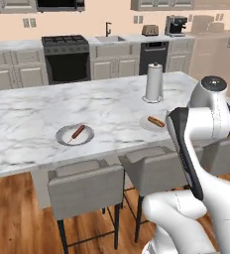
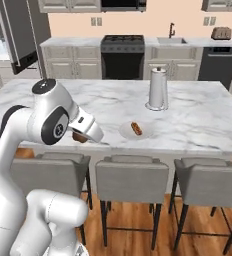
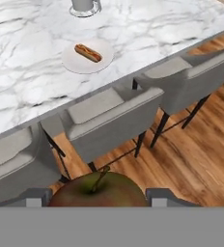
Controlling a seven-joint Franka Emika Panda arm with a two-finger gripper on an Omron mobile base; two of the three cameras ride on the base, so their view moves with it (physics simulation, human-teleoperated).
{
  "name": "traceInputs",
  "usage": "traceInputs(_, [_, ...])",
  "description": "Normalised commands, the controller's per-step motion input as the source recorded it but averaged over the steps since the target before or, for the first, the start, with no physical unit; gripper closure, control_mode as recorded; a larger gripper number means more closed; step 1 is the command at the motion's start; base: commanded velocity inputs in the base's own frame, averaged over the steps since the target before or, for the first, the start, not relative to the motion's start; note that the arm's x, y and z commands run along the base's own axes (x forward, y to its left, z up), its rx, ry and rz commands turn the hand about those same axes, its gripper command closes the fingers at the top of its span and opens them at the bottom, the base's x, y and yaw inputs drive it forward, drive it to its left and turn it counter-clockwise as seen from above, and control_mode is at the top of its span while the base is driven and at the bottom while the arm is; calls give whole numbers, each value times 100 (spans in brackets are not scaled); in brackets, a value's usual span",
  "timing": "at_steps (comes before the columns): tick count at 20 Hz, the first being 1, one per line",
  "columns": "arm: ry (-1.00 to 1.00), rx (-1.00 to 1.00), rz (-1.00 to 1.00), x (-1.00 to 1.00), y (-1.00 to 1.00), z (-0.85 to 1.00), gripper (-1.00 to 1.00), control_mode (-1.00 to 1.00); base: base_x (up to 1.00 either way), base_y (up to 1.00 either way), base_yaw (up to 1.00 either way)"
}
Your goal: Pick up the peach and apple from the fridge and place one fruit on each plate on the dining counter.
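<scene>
Hand view: gripper (image 3: 98,193) holds the apple (image 3: 98,192) between narrow jaws, over the stools (image 3: 106,120), short of the counter (image 3: 27,87). Left plate (image 1: 75,134) and right plate (image 1: 154,122) each carry a hot dog (image 1: 156,121), no fruit; both placements remain.

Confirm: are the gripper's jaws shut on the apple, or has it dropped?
Shut on it. In the hand view the apple, stem up, sits between the gripper fingertips above the stools.
</scene>
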Motion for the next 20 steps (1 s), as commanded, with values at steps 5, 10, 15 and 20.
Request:
traceInputs(5, [0, 0, 0, 0, 0, 0, 100, 100, 43, -48, 29])
traceInputs(10, [0, 0, 0, 0, 0, 0, 100, 100, 47, -44, 21])
traceInputs(15, [0, 0, 0, 0, 0, 0, 100, 100, 41, -36, 16])
traceInputs(20, [0, 0, 0, 0, 0, 0, 100, 100, 46, -33, 14])
